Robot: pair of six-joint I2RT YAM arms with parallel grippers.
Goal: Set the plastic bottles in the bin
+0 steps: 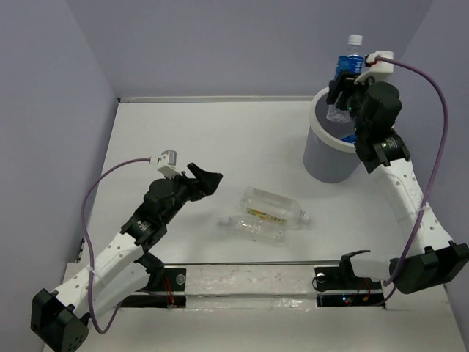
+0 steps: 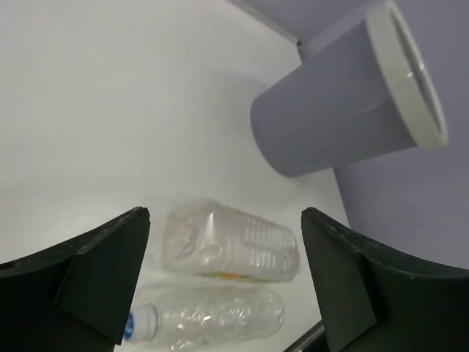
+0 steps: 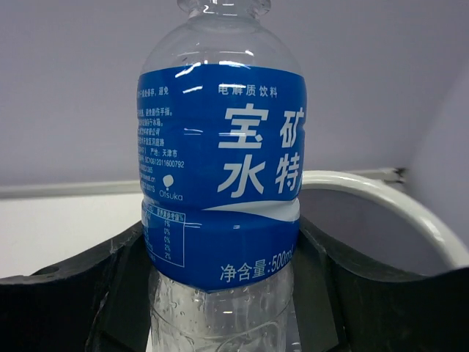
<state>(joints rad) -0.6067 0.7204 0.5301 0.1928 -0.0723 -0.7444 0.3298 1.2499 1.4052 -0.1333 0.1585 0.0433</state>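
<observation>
Now the right end effector [image 1: 343, 92] holds a blue-label bottle [image 3: 220, 147] over the bin [image 1: 326, 158]; the left end effector [image 2: 225, 220] gapes wide.

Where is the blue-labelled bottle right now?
Top view, far right: the blue-labelled bottle is upright in the right end effector, over the bin.

Glossy clear plastic bottle [image 3: 220, 183], matt grey bin [image 1: 323, 158]

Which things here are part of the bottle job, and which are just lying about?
Job: blue-labelled bottle, held by the right gripper at the bin; larger bottle and blue-capped bottle, lying side by side mid-table.
Just there: clear strip along the near edge; purple cables.
</observation>
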